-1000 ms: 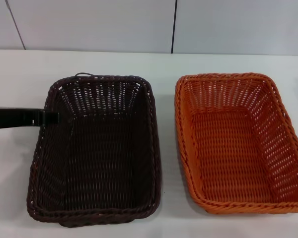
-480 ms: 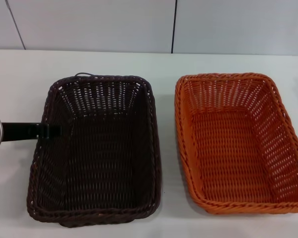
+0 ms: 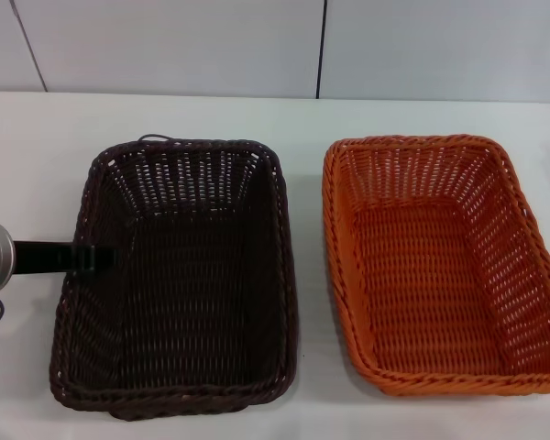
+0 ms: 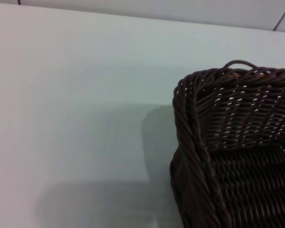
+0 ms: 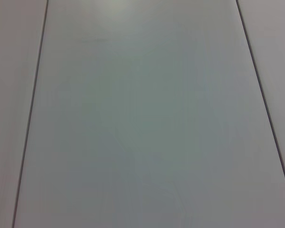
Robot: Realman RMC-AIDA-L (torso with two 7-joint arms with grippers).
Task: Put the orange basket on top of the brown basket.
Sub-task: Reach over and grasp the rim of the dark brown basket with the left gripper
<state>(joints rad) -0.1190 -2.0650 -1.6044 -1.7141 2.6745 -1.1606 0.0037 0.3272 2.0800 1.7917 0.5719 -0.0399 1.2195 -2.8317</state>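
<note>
The brown basket point(image 3: 183, 275) sits on the left of the white table, empty and upright. The orange basket point(image 3: 440, 266) sits beside it on the right, empty, with a narrow strip of table between them. My left gripper point(image 3: 92, 258) reaches in from the left edge and lies over the brown basket's left rim, about halfway along it. The left wrist view shows one corner of the brown basket point(image 4: 228, 142) and bare table. My right gripper shows in no view; its wrist view holds only a plain pale panelled surface.
The white table point(image 3: 37, 147) runs back to a pale panelled wall point(image 3: 165, 46). A loose strand sticks up from the brown basket's far rim point(image 3: 151, 138). The orange basket reaches the right edge of the head view.
My left gripper has moved down at the brown basket's left rim, and more of its silver wrist shows. Both baskets have stayed put.
</note>
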